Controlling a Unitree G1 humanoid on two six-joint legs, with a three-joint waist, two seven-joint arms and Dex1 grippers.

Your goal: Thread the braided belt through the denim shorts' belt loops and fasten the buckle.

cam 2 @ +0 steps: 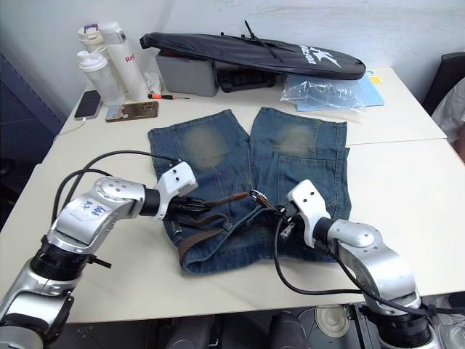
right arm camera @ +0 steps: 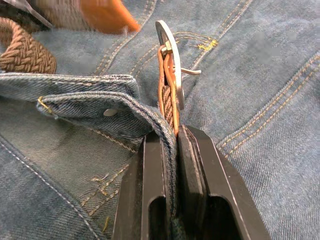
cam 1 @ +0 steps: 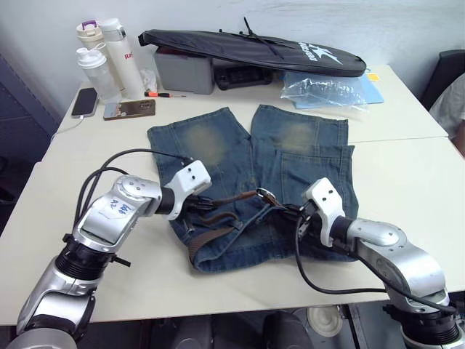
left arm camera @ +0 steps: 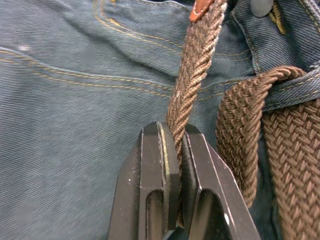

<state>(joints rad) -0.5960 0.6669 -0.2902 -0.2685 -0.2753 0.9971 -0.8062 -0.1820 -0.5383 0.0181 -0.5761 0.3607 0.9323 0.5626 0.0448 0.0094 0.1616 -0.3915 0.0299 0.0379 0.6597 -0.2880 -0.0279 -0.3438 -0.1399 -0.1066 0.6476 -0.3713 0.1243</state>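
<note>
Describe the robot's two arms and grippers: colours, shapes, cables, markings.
Both arms are rounded silver-grey metal shells with black joints and white wrist blocks. A black cable loops off each. The left arm bears a white label with blue handwriting. The left gripper and right gripper each have two flat black fingers.

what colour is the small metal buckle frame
Silver, on the rectangular buckle; clearest in the right wrist view.

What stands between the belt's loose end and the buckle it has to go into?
Nothing visible: the leather tip held up by the left gripper faces the buckle held by the right gripper, only shorts below.
</note>
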